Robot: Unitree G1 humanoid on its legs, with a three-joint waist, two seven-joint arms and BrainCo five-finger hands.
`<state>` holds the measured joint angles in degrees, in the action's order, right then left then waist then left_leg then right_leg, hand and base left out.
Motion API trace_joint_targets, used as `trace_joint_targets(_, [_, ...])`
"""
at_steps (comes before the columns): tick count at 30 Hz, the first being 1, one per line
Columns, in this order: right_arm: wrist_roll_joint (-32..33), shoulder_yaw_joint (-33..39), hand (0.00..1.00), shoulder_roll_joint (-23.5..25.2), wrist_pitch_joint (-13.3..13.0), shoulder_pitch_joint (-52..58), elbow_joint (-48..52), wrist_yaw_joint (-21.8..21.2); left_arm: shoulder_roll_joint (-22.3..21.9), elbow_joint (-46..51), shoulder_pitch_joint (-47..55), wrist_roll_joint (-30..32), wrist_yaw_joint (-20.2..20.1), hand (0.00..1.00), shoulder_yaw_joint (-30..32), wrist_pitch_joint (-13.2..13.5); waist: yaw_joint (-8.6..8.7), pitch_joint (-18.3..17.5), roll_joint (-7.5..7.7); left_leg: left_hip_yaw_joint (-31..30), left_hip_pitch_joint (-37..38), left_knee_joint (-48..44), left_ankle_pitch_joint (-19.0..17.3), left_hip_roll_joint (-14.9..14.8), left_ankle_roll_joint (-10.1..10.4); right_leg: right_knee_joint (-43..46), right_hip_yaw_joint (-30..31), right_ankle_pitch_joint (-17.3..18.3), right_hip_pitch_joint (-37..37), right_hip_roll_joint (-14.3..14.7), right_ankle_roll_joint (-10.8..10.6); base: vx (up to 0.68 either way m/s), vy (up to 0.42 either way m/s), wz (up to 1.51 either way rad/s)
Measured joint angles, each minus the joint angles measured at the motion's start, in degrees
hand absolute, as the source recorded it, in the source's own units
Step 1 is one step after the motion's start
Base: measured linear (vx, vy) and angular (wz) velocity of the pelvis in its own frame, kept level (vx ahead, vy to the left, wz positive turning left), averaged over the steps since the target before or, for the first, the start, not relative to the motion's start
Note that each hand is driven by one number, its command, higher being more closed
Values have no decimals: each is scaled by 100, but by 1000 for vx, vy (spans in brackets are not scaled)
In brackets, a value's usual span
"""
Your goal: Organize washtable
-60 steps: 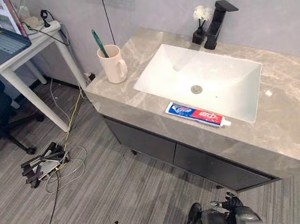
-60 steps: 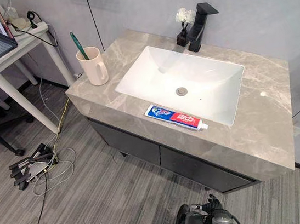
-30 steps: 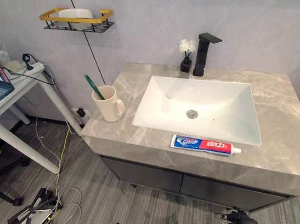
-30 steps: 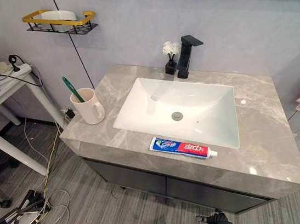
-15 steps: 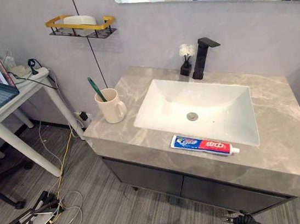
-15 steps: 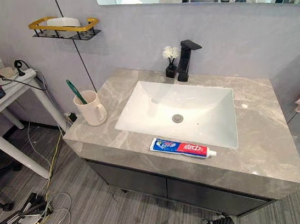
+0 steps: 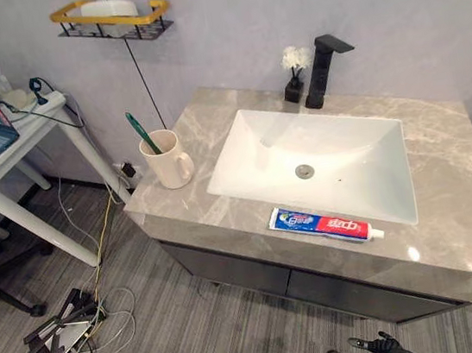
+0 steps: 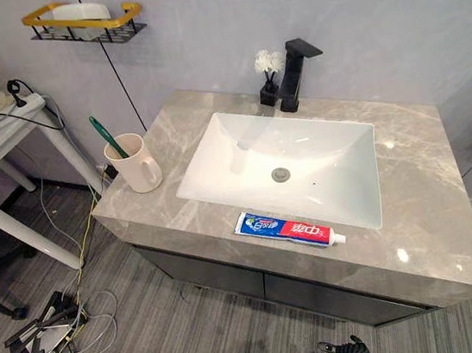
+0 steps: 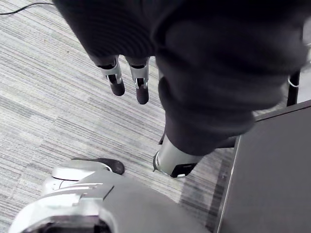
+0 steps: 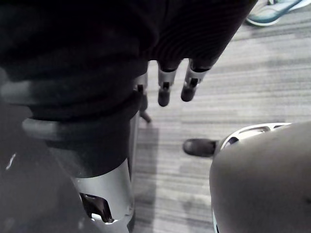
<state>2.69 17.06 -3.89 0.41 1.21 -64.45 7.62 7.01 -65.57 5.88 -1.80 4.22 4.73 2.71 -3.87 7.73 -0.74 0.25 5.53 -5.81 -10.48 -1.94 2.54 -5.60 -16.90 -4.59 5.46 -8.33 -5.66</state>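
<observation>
A red, white and blue toothpaste tube (image 7: 325,225) lies flat on the grey marble countertop (image 7: 449,209), along the front rim of the white sink (image 7: 336,141). At the counter's left end stands a cream mug (image 7: 169,161) with a green toothbrush (image 7: 142,132) leaning in it. My left hand (image 9: 141,85) hangs low over the striped floor beside the dark cabinet, fingers straight and holding nothing. My right hand (image 10: 164,90) hangs the same way, also bare, well below the counter.
A black faucet (image 7: 324,69) and a small vase of white flowers (image 7: 294,71) stand behind the sink. A gold-rimmed wall shelf (image 7: 109,19) hangs at upper left. A white desk (image 7: 17,136) with a laptop stands at left, cables and power strips (image 7: 60,330) on the floor.
The whole picture has shifted as the camera moved, with less of the mirror now showing. The mug, toothbrush and toothpaste tube rest where they were.
</observation>
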Motion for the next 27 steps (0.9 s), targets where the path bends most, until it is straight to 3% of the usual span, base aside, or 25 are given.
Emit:
trace_joint_targets(4, [202,4,0,13,-4,-152,6,-1,3,32,-164,-102,18,0,-1,0,13,149,58,18,-198,-48,-2,-24,7,19,-76,24,-183,-27,-40,66,1,10])
trace_joint_targets(7, [249,8,0,19,-20,-207,25,-3,-7,116,-323,-106,22,0,0,7,45,306,-25,206,-476,-752,-323,-225,159,396,-308,337,-185,29,-44,55,-1,28])
trace_joint_targets(8, [255,8,0,52,-19,-203,23,-2,-6,196,-322,-106,16,0,3,10,30,323,-28,346,-693,-1343,-468,-347,354,508,-345,486,-173,67,-18,25,-1,10])
trace_joint_targets(10, [368,7,0,52,-21,-211,27,-1,-15,302,-310,-108,4,0,81,10,-25,373,-52,572,-1214,-2745,-474,-616,406,588,-300,627,-51,173,55,28,-12,-11])
trace_joint_targets(11, [393,2,0,8,-28,-238,31,6,-75,324,-284,-200,-4,0,193,26,-33,436,-128,566,-1566,-3783,-302,-763,614,648,-171,723,112,237,80,102,-8,-29])
trace_joint_targets(12, [399,-1,0,6,-27,-272,28,14,-85,317,-279,-235,-13,0,248,29,-41,500,-71,496,-1756,-4087,-353,-791,649,668,-111,749,174,222,92,158,47,-45])
trace_joint_targets(14, [453,30,0,-14,-29,-424,20,118,-69,325,-294,-284,12,0,254,32,-48,534,-48,187,-2048,-3685,-675,-583,471,655,124,749,226,109,93,158,120,-57])
trace_joint_targets(15, [455,85,0,-34,-50,-462,13,136,-70,327,-314,-311,50,0,195,33,-24,530,-61,-157,-1997,-2767,-578,-389,524,645,222,734,173,54,55,97,215,-92])
trace_joint_targets(16, [454,101,0,-61,-90,-471,7,150,-90,309,-312,-310,90,0,156,37,-45,539,-95,-255,-1856,-2132,-187,-374,215,625,470,764,142,123,-70,103,227,-82])
trace_joint_targets(17, [448,98,0,18,-98,-456,10,152,-89,314,-335,-311,90,0,147,36,-38,512,-61,-169,-1826,-2109,-206,-369,210,622,497,757,144,83,-80,63,157,-61])
trace_joint_targets(20, [439,101,0,230,-53,-353,-3,146,120,374,-547,-310,96,0,25,42,-50,542,257,47,-1775,-2097,-316,-284,72,676,437,759,131,-68,-82,133,98,-19])
trace_joint_targets(22, [411,100,0,230,-15,-322,1,146,156,393,-529,-307,96,0,-16,39,-45,516,341,164,-1635,-2071,-367,-263,27,701,429,726,147,-122,-125,108,67,-42])
trace_joint_targets(27, [354,94,0,220,-15,-218,33,116,137,421,-534,-311,94,0,-68,51,-7,398,287,343,-1144,-1585,-259,-81,-32,644,278,681,318,-287,-154,68,18,-14])
